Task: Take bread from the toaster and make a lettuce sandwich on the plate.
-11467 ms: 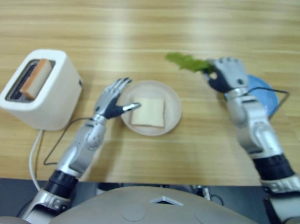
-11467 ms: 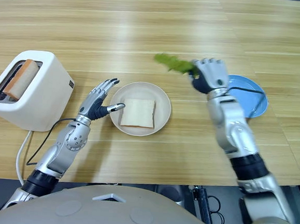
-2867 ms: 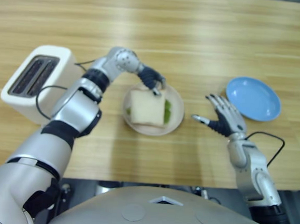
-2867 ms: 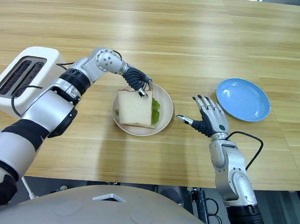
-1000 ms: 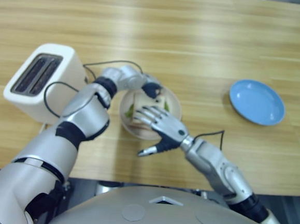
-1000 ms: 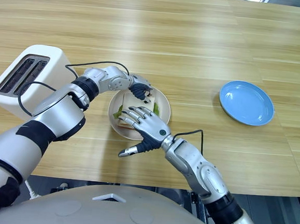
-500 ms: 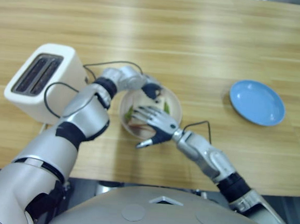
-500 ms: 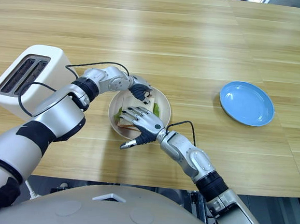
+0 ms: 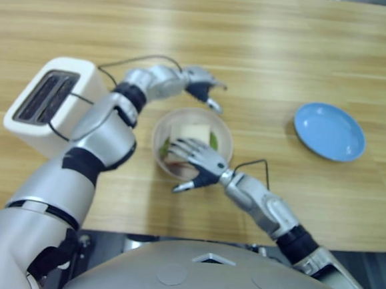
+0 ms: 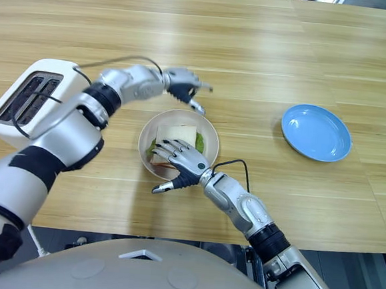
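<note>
Lying on the cream plate (image 10: 210, 144), near the front edge of the wooden table (image 10: 254, 49), is the sandwich. Its top slice of white bread (image 10: 184, 133) is showing, and lettuce (image 10: 200, 141) is peeking out at its right side and again at its left.

- Left hand (image 10: 183, 82): is hanging over the bare table just beyond the plate's far rim. Its fingers are loosely extended, one of them pointing down toward the rim, and it is holding nothing.
- Right hand (image 10: 183, 161): is hovering palm down over the near part of the plate. Its fingers are spread wide, with the tips over the sandwich's near edge and the thumb sticking out past the rim toward the table's front. It is grasping nothing, and whether it is touching the bread cannot be told.
- Toaster (image 10: 33, 98): white, is standing to the left of the plate.
- Blue plate (image 10: 315, 132): is sitting well apart to the right.
- Black cable (image 10: 235, 162): is looping up beside the right wrist.
</note>
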